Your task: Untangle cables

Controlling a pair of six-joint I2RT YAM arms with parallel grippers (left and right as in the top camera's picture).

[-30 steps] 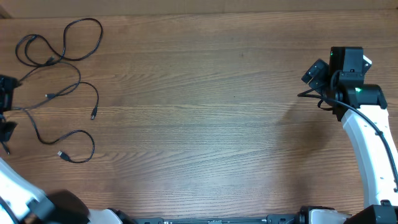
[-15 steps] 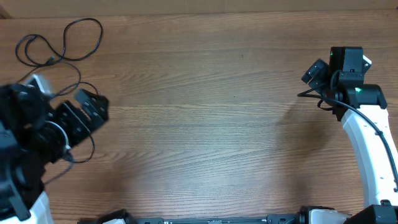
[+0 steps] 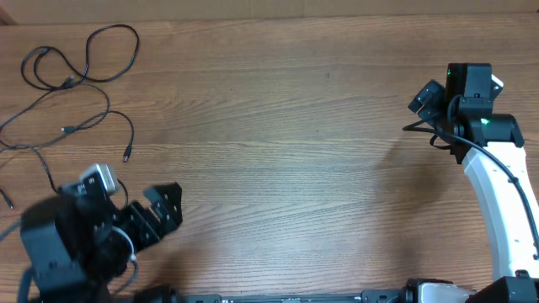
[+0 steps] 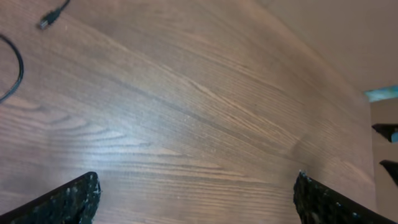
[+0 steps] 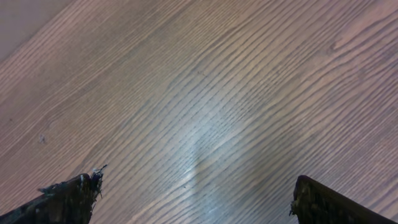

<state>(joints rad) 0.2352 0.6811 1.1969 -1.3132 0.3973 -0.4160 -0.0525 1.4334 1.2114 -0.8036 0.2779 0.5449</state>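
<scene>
**Overhead and wrist views, cable-untangling set-up.** Compared with a second ago, the left arm has left the far left edge. It passed over the cords half a second ago and now sits at the lower left corner of the brown wood-grain table (image 3: 295, 168). The right arm, with its white, curved link, has not moved.

The thin black flexible cables (image 3: 66, 82) lie loose in the upper left part of the table, as curvy strands rather than a knot.
- One closed loop lies near the top edge.
- Below it, wavy runs end in small plug tips.
- The lower loop seen earlier is now hidden beneath the left arm.

The left wrist view shows a single plug end (image 4: 53, 17) and an arc of cord at its upper left, well apart from the fingertips.

The left fingers (image 3: 160, 215) are black, blocky and rough-faced. They stand wide apart with only bare wood between them, beside the cables but not touching them. The right fingers (image 3: 424, 98) are of the same dark, textured make and are likewise spread wide. They grip nothing and sit over bare table far from the cables. The tabletop is matte, with long parallel grain lines and a soft sheen of reflected light.
</scene>
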